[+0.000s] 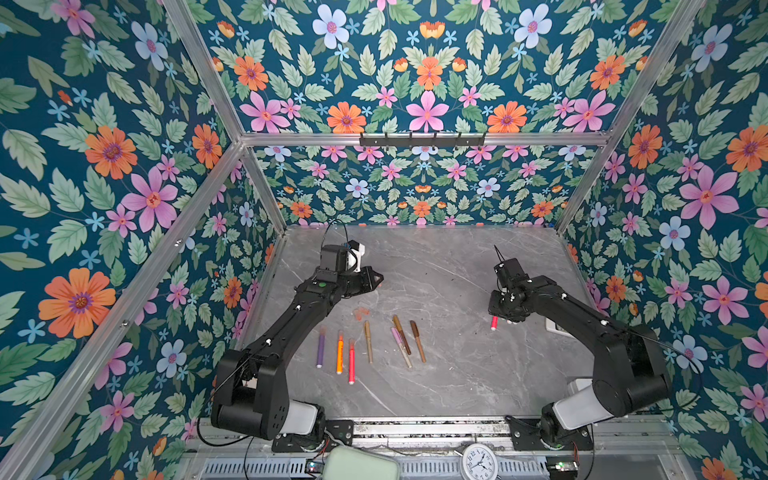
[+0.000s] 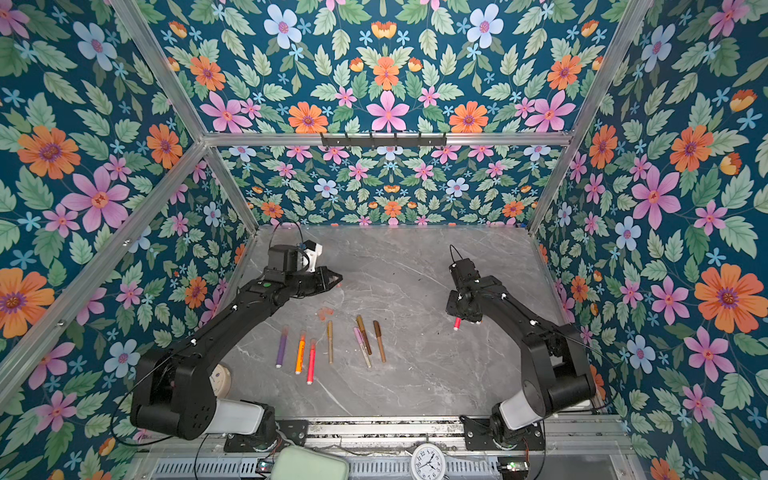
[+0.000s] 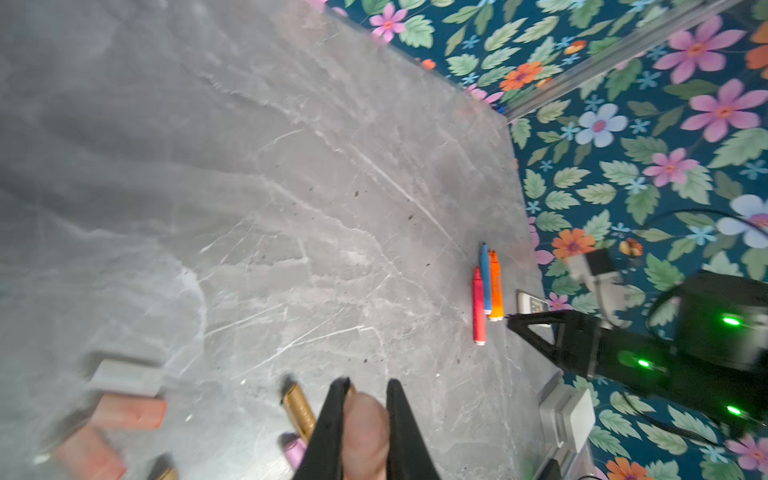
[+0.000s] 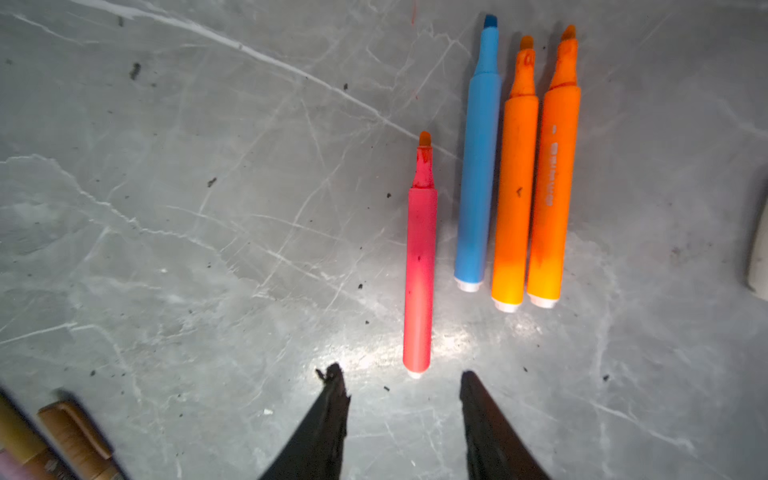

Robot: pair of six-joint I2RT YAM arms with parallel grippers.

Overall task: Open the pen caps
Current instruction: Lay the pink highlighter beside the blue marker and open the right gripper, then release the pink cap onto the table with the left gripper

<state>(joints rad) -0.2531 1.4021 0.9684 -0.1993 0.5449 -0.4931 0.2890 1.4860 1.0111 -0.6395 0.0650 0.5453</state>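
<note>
Setting: a grey marbled table point(image 1: 457, 382) seen from above, inside a booth lined with floral wallpaper. Two black robot arms reach in from the near edge.
Left gripper point(image 1: 377, 279): hangs above the far left part of the table. Its fingers are pressed together on a translucent pinkish held cap point(image 3: 365, 428), which fills the narrow gap between them in the left wrist view.
Right gripper point(image 4: 401, 376): points down over the right side of the table, jaws spread apart and holding nothing.
Red-pink pen point(image 4: 419, 270): lies flat on the table just ahead of the spread jaws, clear of both fingers. Its cap is off and the felt tip is bare.
Uncapped group: a blue pen point(image 4: 478, 174) and two orange pens point(image 4: 515, 199) lie side by side, touching, just beside the red-pink pen. Their tips are bare and point the same way.
Row of pens point(image 1: 368, 341): seven pens lie mid-table between the arms: purple, orange, red-pink, gold, then one pink and two brown. The pink one crosses a brown one, and all seven appear to have caps on.
Loose caps point(image 1: 360, 312): translucent orange-pink pieces lie on the table just beyond the row, near the left gripper. They are blurred in the left wrist view.
Containers: a pale green case point(image 1: 359, 463) sits at the front edge near a white clock point(image 1: 478, 461). Only part of its top shows, so what it holds cannot be seen.
Remote point(image 3: 530, 305): white, lying near the table's right edge, close to the uncapped group.
</note>
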